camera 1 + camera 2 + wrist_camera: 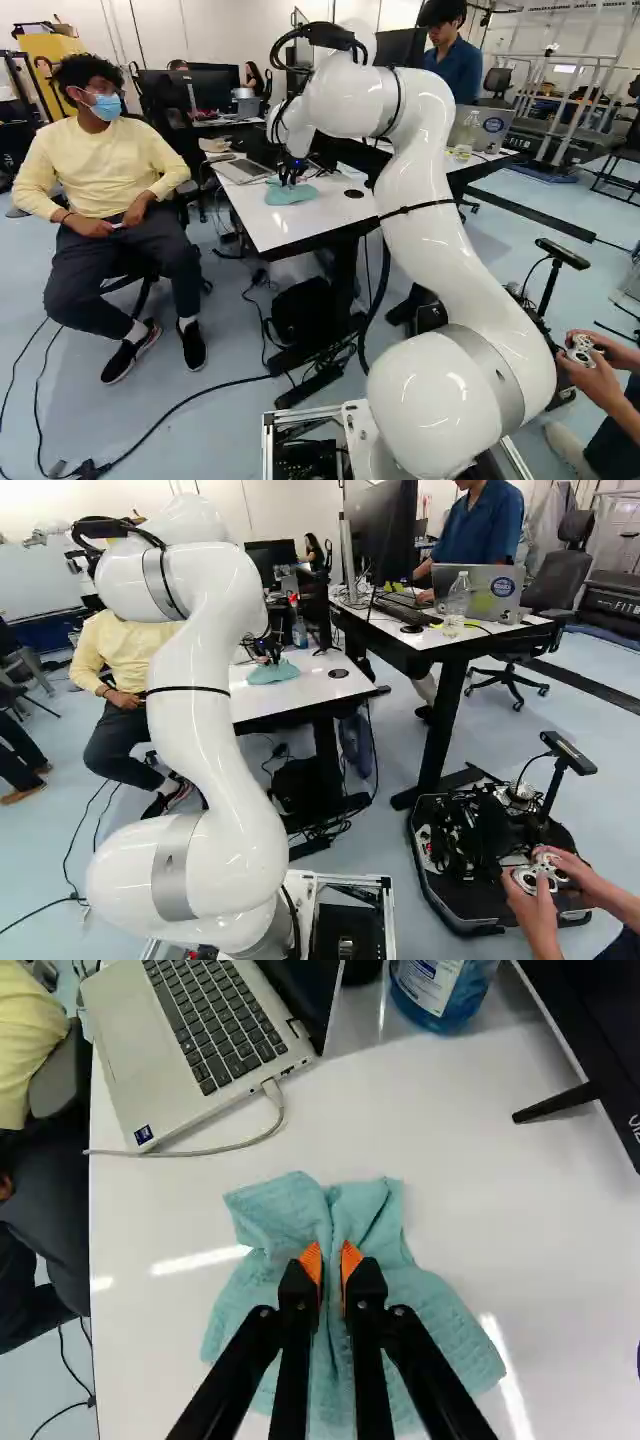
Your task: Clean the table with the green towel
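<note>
In the left base view my gripper (290, 172) is low over the white table (335, 215), at the green towel (292, 193). The right base view shows the towel (273, 672) as a small heap below the gripper. In the wrist view the gripper (332, 1265) is shut on the towel (440, 1310): a raised fold is pinched between its orange pads, and the cloth spreads out on both sides over the tabletop. The towel's part beneath the fingers is hidden.
A laptop (215, 1020) with a cable lies ahead of the gripper, near the table's edge. Beside it stands a blue bottle (440, 990), then a monitor's foot (555, 1103). A seated person (110, 190) is close to the table. Another table (460, 635) stands to the right.
</note>
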